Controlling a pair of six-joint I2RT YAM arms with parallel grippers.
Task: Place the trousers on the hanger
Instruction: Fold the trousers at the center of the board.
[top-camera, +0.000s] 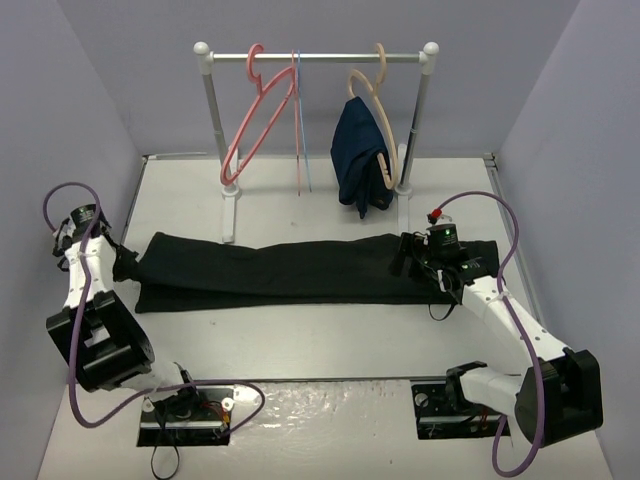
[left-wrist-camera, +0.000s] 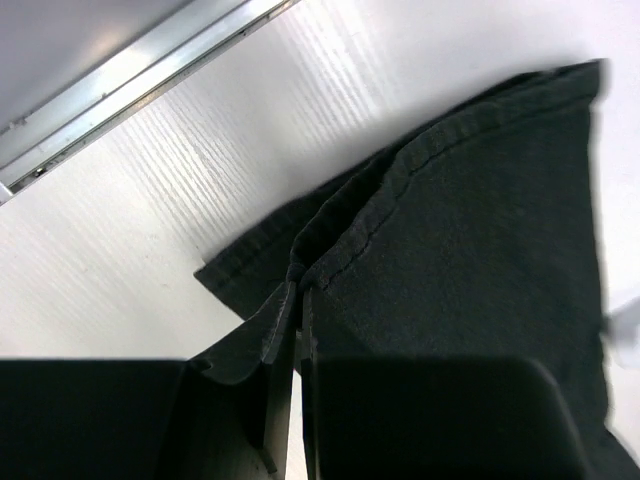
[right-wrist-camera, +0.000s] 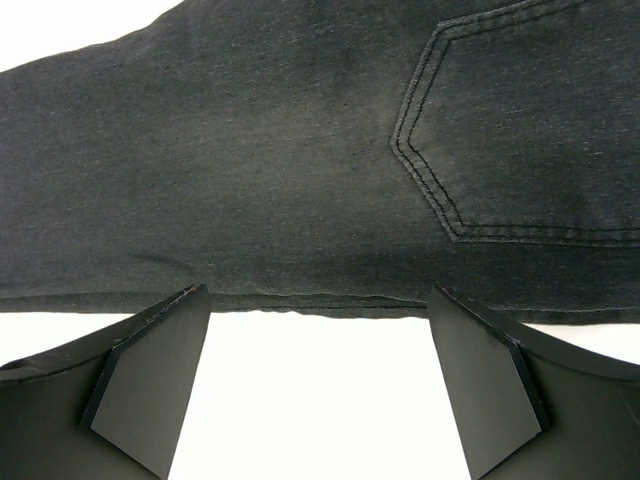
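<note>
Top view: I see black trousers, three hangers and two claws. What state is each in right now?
trousers: lying flat along the table, on no hanger
left claw: shut on the trousers' hem
right claw: open, at the pocket end
pink hanger: on the rail, empty
light-blue hanger: on the rail, empty
tan hanger: on the rail, carrying a navy garment

No legible text, label, brand, number or sign was found in any view: none on the trousers (top-camera: 280, 270), hanger (top-camera: 242, 135), rail (top-camera: 330, 57) or table (top-camera: 300, 340).
</note>
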